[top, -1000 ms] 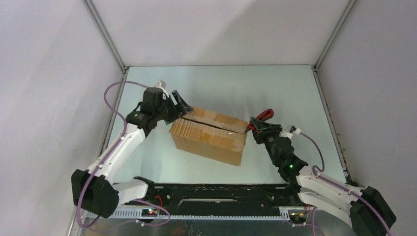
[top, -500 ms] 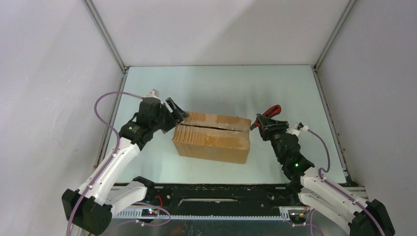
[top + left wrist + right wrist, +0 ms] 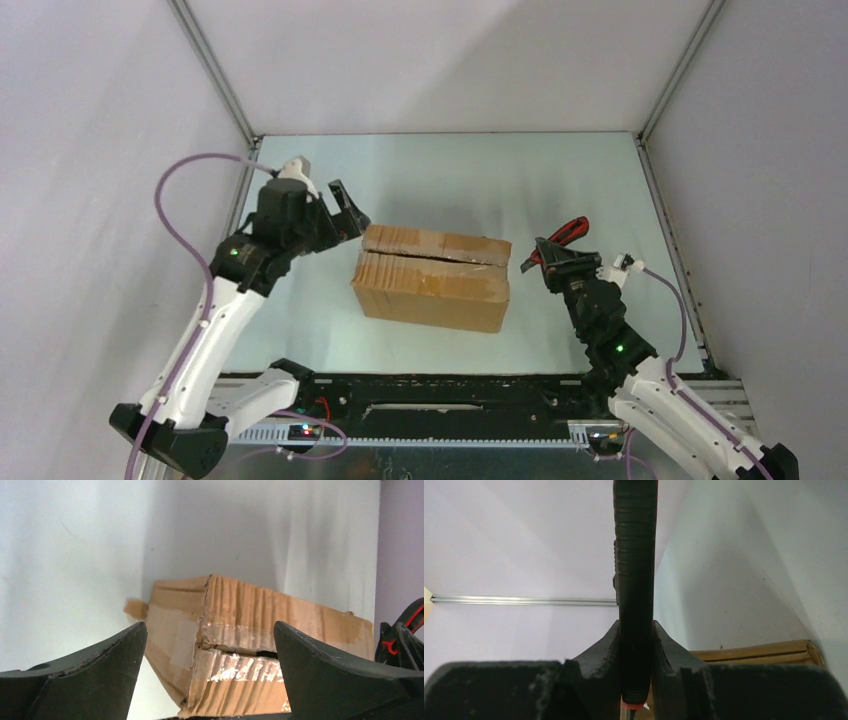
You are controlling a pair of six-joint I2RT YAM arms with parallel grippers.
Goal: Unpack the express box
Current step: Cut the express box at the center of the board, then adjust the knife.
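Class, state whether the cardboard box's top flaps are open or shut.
Shut: the box has both flaps lying flat, meeting along a narrow seam.

Left arm (image 3: 215,312) is standing tall with its elbow bent and its wrist angling toward the table centre. The left gripper (image 3: 347,212) is gaping wide, its fingers (image 3: 95,672) holding nothing. Right arm (image 3: 603,322) is leaning forward and lower. The right gripper (image 3: 546,264) is pinching a knife handle (image 3: 635,580) between both fingers (image 3: 600,655).
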